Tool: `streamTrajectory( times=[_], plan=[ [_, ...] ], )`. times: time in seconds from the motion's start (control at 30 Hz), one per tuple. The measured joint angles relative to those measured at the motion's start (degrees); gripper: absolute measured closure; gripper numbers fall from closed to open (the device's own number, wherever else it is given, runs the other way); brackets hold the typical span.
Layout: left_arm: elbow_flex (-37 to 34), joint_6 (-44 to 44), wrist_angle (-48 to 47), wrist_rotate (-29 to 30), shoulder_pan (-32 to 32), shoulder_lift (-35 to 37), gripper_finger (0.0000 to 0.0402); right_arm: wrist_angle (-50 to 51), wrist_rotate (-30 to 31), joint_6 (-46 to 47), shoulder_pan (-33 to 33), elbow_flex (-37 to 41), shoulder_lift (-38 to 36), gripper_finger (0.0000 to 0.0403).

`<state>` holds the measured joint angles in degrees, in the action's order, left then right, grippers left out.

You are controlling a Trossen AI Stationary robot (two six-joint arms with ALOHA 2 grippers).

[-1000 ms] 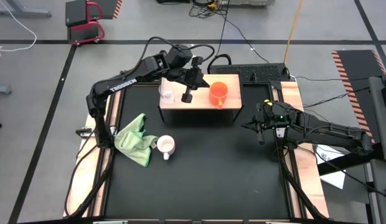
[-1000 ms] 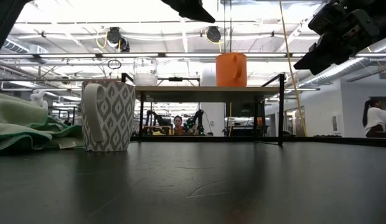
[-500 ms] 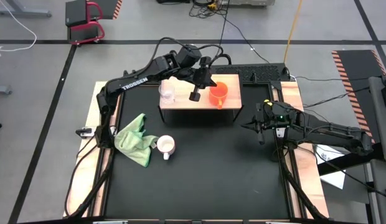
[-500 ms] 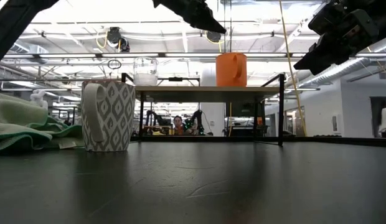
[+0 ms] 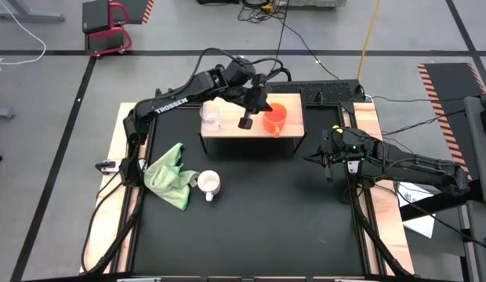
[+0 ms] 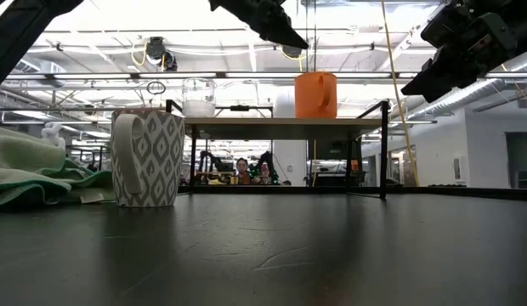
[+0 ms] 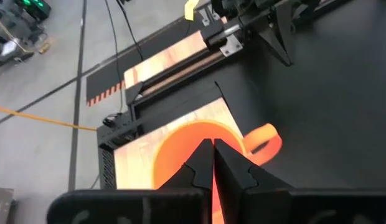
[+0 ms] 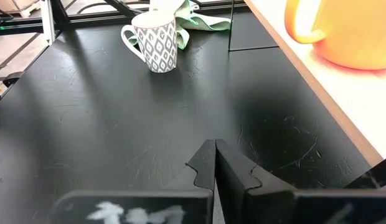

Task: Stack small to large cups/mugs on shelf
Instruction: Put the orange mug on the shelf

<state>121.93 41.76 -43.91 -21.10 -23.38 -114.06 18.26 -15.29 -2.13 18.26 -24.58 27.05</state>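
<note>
I see a green cloth point(image 5: 172, 175) crumpled at the left of the black surface point(image 5: 251, 211), a red-framed cart point(image 5: 106, 25) at upper left, and striped floor tape point(image 5: 440, 82) at right.

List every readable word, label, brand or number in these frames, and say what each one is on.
"TROSSEN": white letters along the left arm in the high view, on the link reaching toward the shelf.
White marks on the dark housing at the base of each wrist view: too blurred to read.
The white mug carries a grey leaf pattern, no text.
No other readable text, number or sign.
</note>
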Motion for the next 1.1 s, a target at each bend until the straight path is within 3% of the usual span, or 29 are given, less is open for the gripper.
streamTrajectory(
  times=[0.57, 1.1],
  plan=[
    [-0.1, 3.7, -6.9, 0.4, 0.9, 0.0, 0.027, 0.1, 0.0, 0.0, 0.0, 0.0, 0.0, 0.0403],
    [-0.6, 9.0, -8.9, 7.8, 2.5, -3.0, 0.0263, 0.0, 0.0, 0.0, 0.0, 0.0, 0.8, 0.0403]
  ],
)
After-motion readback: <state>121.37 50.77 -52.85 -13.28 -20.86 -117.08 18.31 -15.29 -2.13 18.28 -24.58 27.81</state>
